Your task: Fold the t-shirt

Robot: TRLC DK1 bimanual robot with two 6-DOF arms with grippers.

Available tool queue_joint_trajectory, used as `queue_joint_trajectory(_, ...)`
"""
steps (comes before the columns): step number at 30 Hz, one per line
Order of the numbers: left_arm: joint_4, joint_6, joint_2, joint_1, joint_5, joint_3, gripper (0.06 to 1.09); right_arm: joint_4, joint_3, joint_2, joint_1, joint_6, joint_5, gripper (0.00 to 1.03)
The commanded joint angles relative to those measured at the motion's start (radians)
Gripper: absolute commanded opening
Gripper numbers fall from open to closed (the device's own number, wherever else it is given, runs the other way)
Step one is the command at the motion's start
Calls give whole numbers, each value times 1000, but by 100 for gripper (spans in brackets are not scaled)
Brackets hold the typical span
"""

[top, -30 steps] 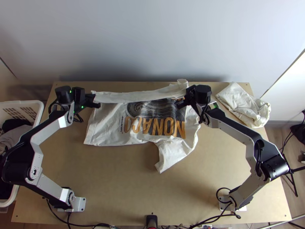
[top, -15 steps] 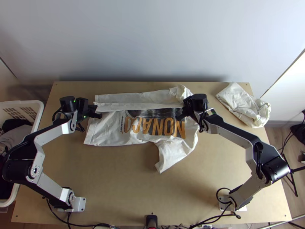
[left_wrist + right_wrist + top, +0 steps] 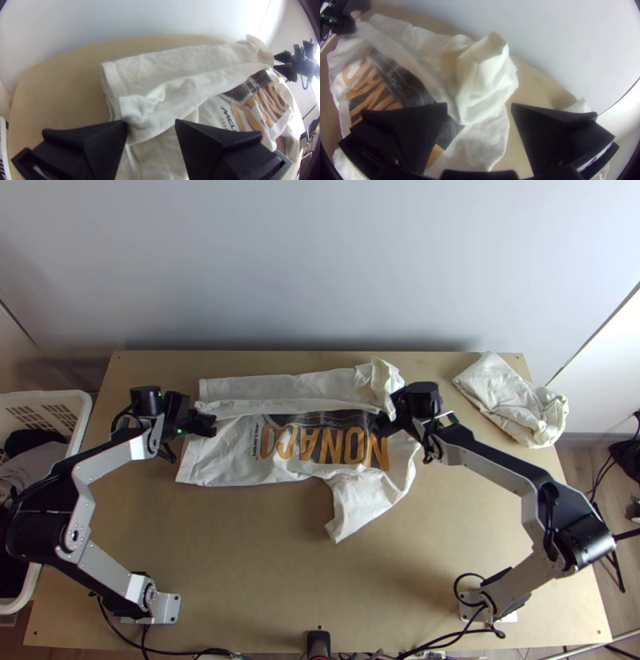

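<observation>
And here we are on the first long fold, by the look of it: the t-shirt lies on the far half of the surface, mostly spread, its far side turned over into a narrow flap running along the body. At the flap's one end, the left gripper has its fingers apart, right by the loose corner, with no pinch on the cloth. Over at the other end, the right gripper is wide open too, beside a bunched, upstanding sleeve. The near sleeve sticks out towards the bases, unfolded.

What does the next move want? I'd say both grippers rise clear without dragging that flap, then the bunched sleeve gets laid flat, and the near side with its sleeve is brought in over the body. Snagging the flap's corner is the risk.

On to the writing: big orange lettering stretches across a dark printed panel, bold and clear, partly covered by the flap; beside it sits smaller dark lettering, with fainter characters under that.
</observation>
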Motion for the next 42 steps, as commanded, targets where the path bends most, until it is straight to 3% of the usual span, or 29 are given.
queue_joint_trajectory(1, -235, -14, -105, 10, 95, 45, 83, -50, 15, -83, -38, 42, 0, 98)
queue_joint_trajectory(5, -347, -12, -157, 10, 98, 65, 94, -61, 67, -103, -61, 55, 0, 98)
queue_joint_trajectory(13, -267, -107, -80, -35, 97, 124, 94, -39, 334, 124, -41, 69, 2, 98)
queue_joint_trajectory(21, -291, -167, 213, -69, 74, 430, 94, -84, 546, 337, 76, 60, 3, 98)
queue_joint_trajectory(27, -320, -161, 299, -75, 72, 490, 94, -104, 480, 357, 57, 62, 6, 98)
queue_joint_trajectory(42, -362, -132, 329, -75, 74, 483, 94, -104, 176, 132, -141, 66, 6, 98)
